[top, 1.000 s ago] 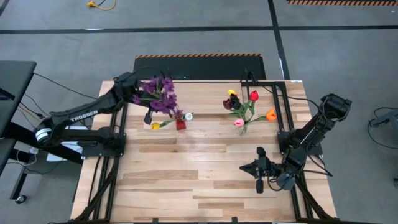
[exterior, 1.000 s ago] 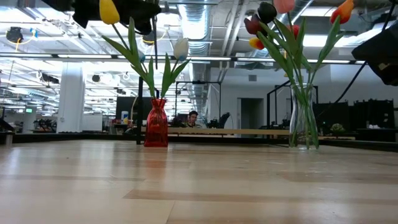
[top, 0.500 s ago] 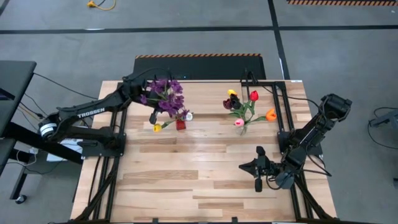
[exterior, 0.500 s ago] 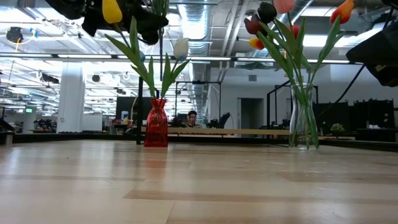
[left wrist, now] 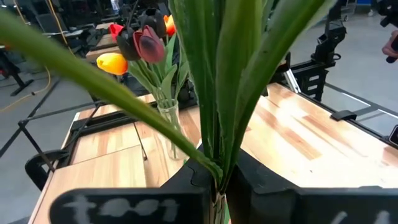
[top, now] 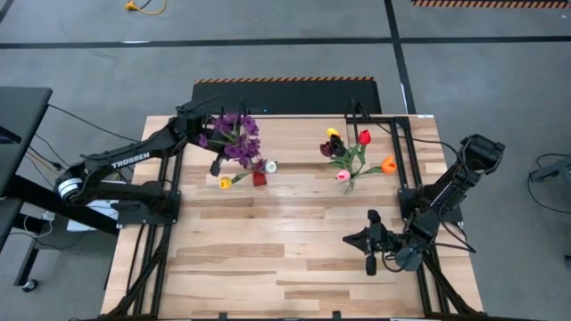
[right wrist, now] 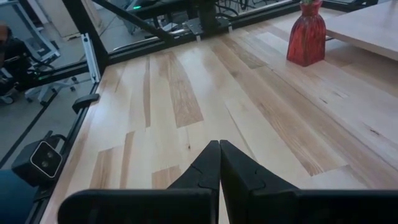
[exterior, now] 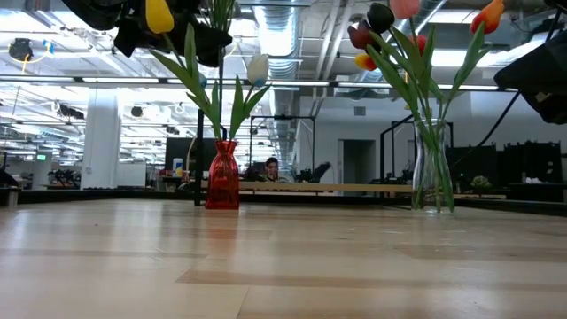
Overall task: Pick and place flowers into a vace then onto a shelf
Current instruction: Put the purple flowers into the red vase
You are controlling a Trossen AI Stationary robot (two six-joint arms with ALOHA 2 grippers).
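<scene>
My left gripper [top: 217,166] is shut on the purple-blossomed sprig [top: 235,138], held high over the far left of the table, just left of the red vase [top: 260,178]. The red vase [exterior: 222,175] stands on the tabletop and holds a yellow tulip [exterior: 157,16] and a white tulip [exterior: 257,68]. A glass vase [exterior: 431,173] at the far right holds several tulips [top: 350,152]. The shelf [right wrist: 367,25] is a raised light board beside the red vase. My right gripper [top: 373,254] is shut and empty, at the near right. My left gripper pinches the sprig's bunched green stems [left wrist: 217,171] between its two fingers. The stems and long leaves [left wrist: 249,62] rise out of the fingers, and the sprig is lifted clear of the table. The sprig's lower end shows below the gripper.
Black frame rails run along the table's left and right sides [top: 406,156]. The middle and near part of the plank tabletop [top: 268,250] is bare. A person [exterior: 273,167] sits in the room far behind the table.
My left gripper has carried the purple sprig a little toward the table's right edge, closer to the red vase, still shut on the stems and still high above the table.
</scene>
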